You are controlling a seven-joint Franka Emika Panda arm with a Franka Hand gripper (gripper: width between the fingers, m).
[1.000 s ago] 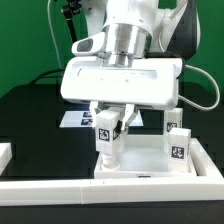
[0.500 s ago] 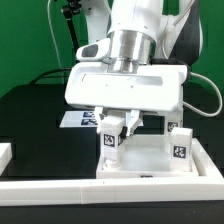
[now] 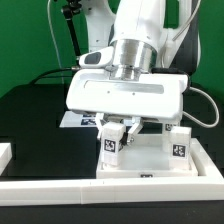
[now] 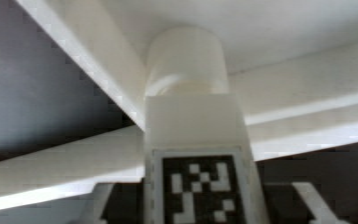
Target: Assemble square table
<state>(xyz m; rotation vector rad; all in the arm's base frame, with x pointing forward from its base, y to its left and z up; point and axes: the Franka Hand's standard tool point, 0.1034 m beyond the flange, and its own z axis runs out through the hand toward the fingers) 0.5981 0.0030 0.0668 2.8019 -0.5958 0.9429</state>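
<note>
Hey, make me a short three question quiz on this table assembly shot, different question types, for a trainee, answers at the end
1. True or false: the gripper is closed on a tagged white leg.
2. Multiple choice: in the exterior view, where does the second leg stand? A) on the exterior view's right part of the table top B) on the black table surface, off the top C) on the marker board
3. Fill in: in the wrist view, the held leg carries a black-and-white ____ on its face.

Key: 1 true; 2 A; 3 tag.
</note>
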